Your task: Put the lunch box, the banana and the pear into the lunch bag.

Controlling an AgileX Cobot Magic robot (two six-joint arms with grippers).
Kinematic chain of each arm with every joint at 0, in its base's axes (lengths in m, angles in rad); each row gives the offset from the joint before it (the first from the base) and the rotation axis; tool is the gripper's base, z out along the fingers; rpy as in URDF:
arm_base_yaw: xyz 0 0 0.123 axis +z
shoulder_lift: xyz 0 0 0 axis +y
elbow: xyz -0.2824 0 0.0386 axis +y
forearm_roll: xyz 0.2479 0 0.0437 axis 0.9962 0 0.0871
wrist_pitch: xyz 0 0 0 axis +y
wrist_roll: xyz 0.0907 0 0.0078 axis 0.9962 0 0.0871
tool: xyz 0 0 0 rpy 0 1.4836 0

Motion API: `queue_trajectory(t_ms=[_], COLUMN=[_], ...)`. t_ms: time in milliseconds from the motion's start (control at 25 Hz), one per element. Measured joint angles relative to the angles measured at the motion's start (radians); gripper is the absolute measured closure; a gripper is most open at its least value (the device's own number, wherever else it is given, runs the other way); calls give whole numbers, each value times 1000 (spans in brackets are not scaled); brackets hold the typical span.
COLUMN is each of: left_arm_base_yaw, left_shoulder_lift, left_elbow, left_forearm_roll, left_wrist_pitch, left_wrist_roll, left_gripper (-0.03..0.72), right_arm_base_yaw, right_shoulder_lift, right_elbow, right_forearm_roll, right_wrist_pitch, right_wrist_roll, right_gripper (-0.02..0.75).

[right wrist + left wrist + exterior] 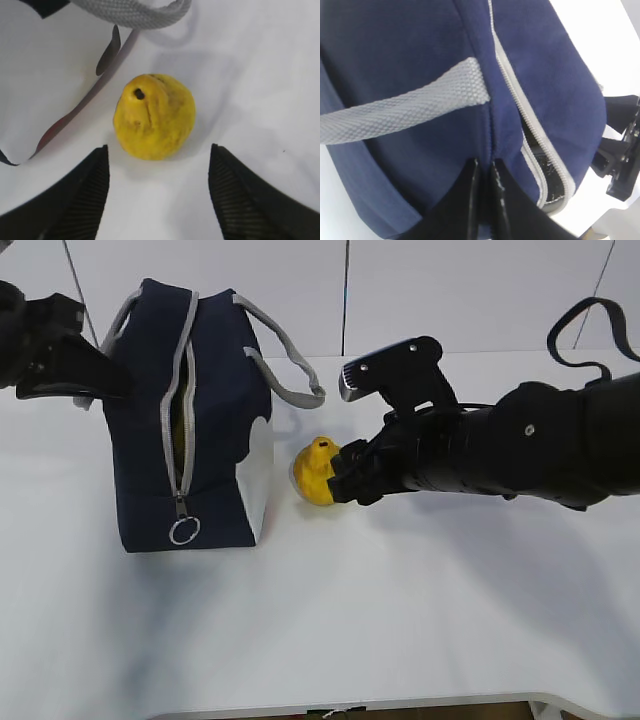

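On the white tabletop (pixel 400 640) you have the lunch bag (pixel 185 420) standing at about 9 o'clock from the centre of the exterior view, its grey zipper (pixel 180 410) partly undone and the ring pull (pixel 184 530) hanging at the lower end. Just beside its white side panel, at 3 o'clock from the bag, the pear (pixel 315 472) rests on the tabletop, stem hole up, not touching the bag. Your right pincer (pixel 159 192) stands wide, its two fingers (pixel 80 195) flanking the pear from the 6 o'clock side in the wrist view, short of contact. Your left pincer (pixel 484 192) is closed tight, nipping the navy fabric at the bag's far end beside the grey handle (pixel 405 107). Something yellow shows through the zipper gap; you cannot tell what.
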Motion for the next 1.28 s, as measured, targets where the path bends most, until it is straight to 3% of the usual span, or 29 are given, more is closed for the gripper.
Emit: queue_trajectory(t_ms=[240, 480, 560, 1040, 1280], left_arm_base_yaw=[0, 0, 0, 0, 0], left_shoulder_lift=[0, 0, 0, 0, 0], left_elbow=[0, 0, 0, 0, 0], left_forearm_roll=[0, 0, -2, -2, -2], left_wrist_pitch=[0, 2, 2, 2, 2], left_wrist_roll=[0, 0, 0, 0, 0], left_gripper=[697, 697, 697, 697, 697], right_arm_base_yaw=[0, 0, 0, 0, 0], right_shoulder_lift=[10, 28, 41, 123, 165], right_elbow=[0, 0, 0, 0, 0], right_forearm_roll=[-165, -480, -538, -681, -695], right_wrist_pitch=[-45, -105, -135, -291, -342], right_wrist_roll=[196, 531, 590, 724, 755], right_gripper=[224, 224, 224, 224, 224])
